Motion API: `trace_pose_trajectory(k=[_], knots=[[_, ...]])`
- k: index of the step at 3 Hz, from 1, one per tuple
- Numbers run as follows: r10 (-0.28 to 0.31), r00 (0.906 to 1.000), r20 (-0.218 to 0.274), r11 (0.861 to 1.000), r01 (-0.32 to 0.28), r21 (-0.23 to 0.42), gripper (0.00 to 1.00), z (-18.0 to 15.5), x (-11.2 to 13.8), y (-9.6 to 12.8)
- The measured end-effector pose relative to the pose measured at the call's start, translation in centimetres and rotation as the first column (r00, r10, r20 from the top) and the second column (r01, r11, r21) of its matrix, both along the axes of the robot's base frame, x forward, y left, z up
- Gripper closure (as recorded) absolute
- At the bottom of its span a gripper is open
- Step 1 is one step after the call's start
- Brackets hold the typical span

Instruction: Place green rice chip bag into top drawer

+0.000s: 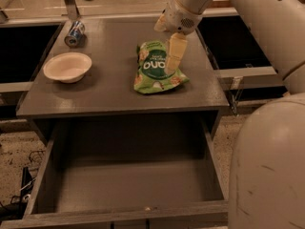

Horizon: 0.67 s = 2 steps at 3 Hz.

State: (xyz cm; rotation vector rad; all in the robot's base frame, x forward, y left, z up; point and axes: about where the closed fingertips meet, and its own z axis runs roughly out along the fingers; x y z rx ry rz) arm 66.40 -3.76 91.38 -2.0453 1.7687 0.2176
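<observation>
Centrally, the green rice chip bag [153, 71] is seen lying on the desk [109, 42], the tool [172, 63] poised over its right part; it is not clenched. Below, the top drawer [124, 214] stands open

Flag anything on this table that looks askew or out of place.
The soda can lies tipped on its side at the far left of the table. Nothing else; the gripper is over the green rice chip bag.

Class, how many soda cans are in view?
1: the soda can lies far back, beyond the bowl. The pincer is at the green rice chip bag.
</observation>
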Motion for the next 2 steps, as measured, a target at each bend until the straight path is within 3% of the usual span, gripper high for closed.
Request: trace_pose_trajectory(k=[2], knots=[[-0.037, 0.9979, -0.054, 0.999, 0.039, 0.027, 0.0, -3.8, -1.2, -0.6]])
